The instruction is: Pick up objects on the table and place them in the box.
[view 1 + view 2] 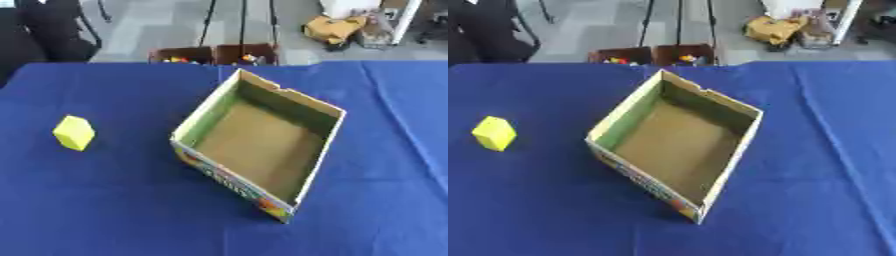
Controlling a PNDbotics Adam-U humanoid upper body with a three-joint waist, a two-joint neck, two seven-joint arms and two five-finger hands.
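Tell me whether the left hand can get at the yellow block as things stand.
Probably yes. The small yellow block sits alone on the blue tablecloth, on the robot's left and apart from the open cardboard box. Nothing lies around it. Neither hand is in view, though.

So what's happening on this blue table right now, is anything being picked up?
Nothing is being handled at this moment; neither robot hand shows in the views. An open cardboard box sits in the middle of the blue tablecloth, and its inside looks empty. A small yellow block lies alone on the cloth to the box's left, apart from it. It appears to be the only thing waiting to go into the box.
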